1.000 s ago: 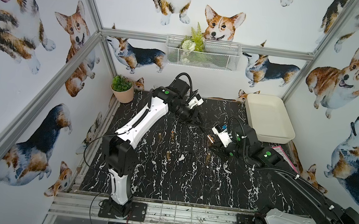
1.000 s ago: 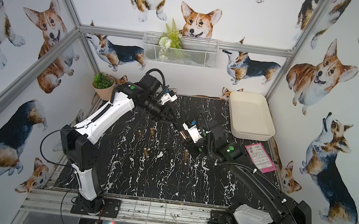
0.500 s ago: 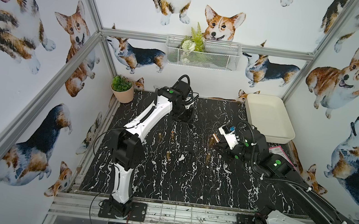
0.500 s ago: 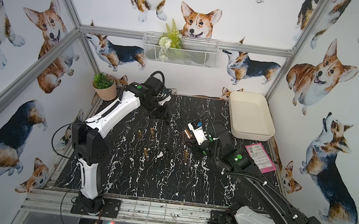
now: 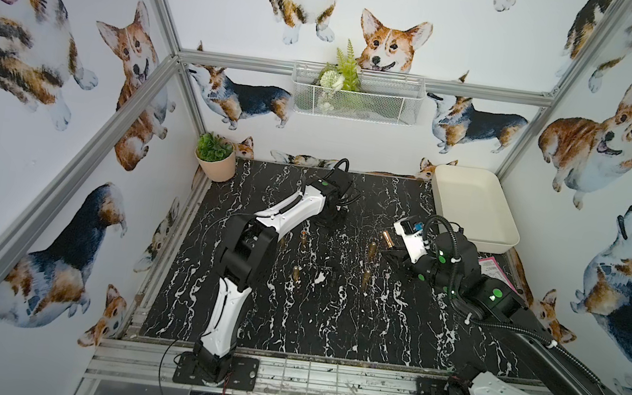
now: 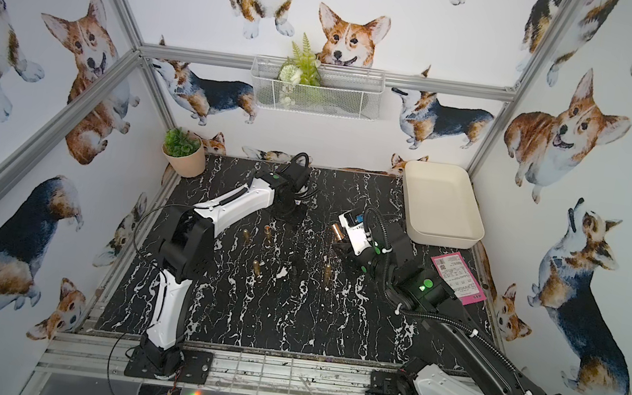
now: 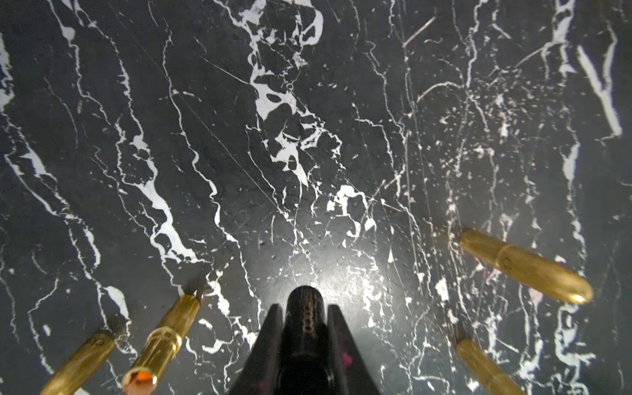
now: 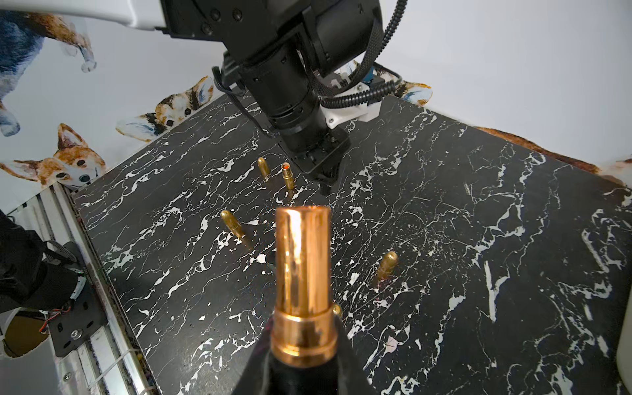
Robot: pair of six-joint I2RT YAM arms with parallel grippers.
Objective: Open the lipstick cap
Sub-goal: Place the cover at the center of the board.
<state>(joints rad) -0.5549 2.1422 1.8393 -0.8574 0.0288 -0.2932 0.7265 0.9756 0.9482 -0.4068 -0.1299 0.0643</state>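
Above marble table (image 5: 331,318), right hand (image 8: 303,330) grips lipstick (image 8: 302,260), left hand (image 7: 304,307) grips black cap (image 7: 305,328).

**Light:** bright and even, falling from above; the white walls (image 5: 248,8) are evenly lit in both top views.
**Shadows:** faint, soft and short on the marble tabletop (image 6: 288,320).
**Glare:** a pale hot spot on the tabletop just beyond the black cap (image 7: 305,318); streaked highlights run along the gold lipstick tube (image 8: 302,260).
**Focus:** the cap and the tube are soft close to the lens; the marble veins are crisp mid-frame.
**Distortion:** the wide-angle wrist views stretch and smear the gold tubes (image 7: 523,265) near the frame edges.
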